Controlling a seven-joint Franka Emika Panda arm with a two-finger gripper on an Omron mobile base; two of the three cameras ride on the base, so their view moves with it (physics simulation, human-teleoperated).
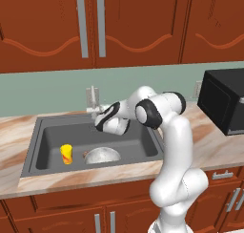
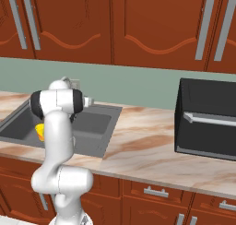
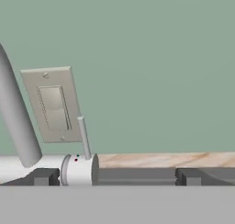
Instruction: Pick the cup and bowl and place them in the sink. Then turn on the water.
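Marbled beige counter [image 1: 14, 132] was seen bordering the dark sink [image 1: 47, 132], where the cup [image 1: 66, 153] was stood upright at the left of the basin floor, with the bowl [image 1: 102, 154] set just to its right. At the back rim, the gripper [image 3: 114, 176] was held spread wide before the faucet [image 3: 79, 168], whose thin lever was tilted upright. A black microwave [image 1: 224, 100] was placed far right.

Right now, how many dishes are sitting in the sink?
2. The small yellow cup stands upright at the front left of the dark grey sink basin; the round speckled grey bowl lies just right of it. The arm may hide others.
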